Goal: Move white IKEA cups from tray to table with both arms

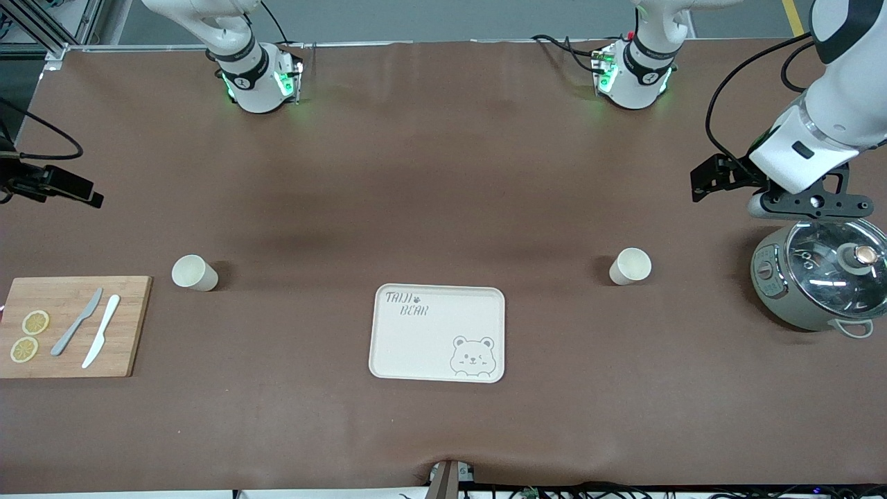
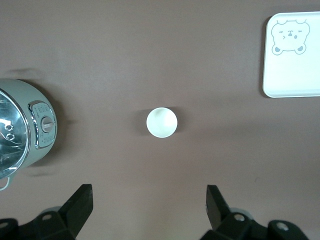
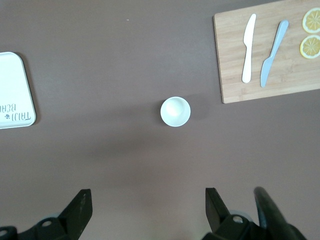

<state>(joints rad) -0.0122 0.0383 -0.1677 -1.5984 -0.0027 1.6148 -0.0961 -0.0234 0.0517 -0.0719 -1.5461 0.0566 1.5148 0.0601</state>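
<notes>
Two white IKEA cups stand upright on the brown table, one on each side of the bear tray. One cup [image 1: 630,266] is toward the left arm's end and shows in the left wrist view [image 2: 161,122]. The other cup [image 1: 194,272] is toward the right arm's end and shows in the right wrist view [image 3: 175,111]. My left gripper [image 2: 149,195] is open and empty, high over the table by the pot, apart from its cup. My right gripper [image 3: 147,197] is open and empty, high over the table, apart from its cup. Both cups look empty.
A cream bear tray [image 1: 416,346] lies between the cups, nearer to the front camera. A grey cooker pot with a glass lid [image 1: 818,277] stands at the left arm's end. A wooden cutting board [image 1: 132,326] with two knives and lemon slices lies at the right arm's end.
</notes>
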